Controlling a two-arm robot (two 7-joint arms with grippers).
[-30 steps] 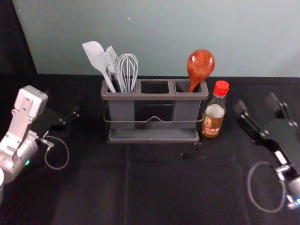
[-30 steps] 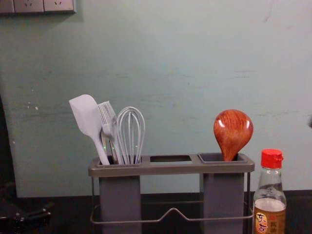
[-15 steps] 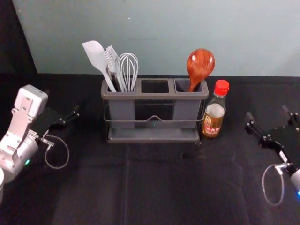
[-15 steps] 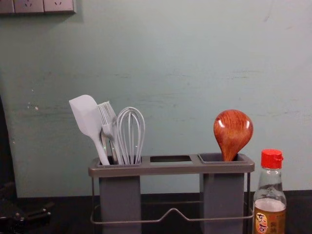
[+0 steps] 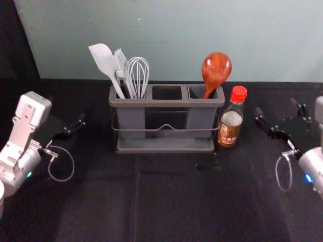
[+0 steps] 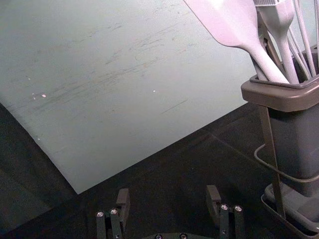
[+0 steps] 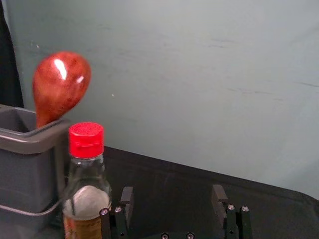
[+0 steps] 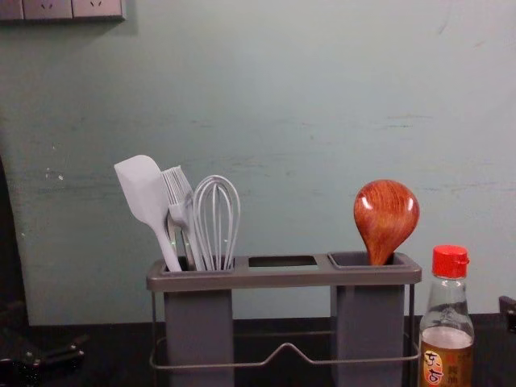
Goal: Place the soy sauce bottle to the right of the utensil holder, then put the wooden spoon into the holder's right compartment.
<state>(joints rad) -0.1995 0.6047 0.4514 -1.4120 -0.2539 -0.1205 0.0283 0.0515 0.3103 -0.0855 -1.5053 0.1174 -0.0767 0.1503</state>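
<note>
The soy sauce bottle stands upright close beside the right end of the utensil holder. The wooden spoon rests in the holder's right compartment, bowl up; the chest view shows the same spoon and bottle. To the right of the bottle, my right gripper is open and apart from it; in the right wrist view, nothing lies between the fingers of that gripper. My left gripper is parked left of the holder, and the left wrist view shows this gripper open and empty.
A white spatula, a brush and a whisk stand in the holder's left compartment. A pale wall rises behind the black-covered table.
My right gripper first drew back to the right and nearer the body, then came forward and somewhat left. The bottle, spoon, holder and left arm look unmoved.
</note>
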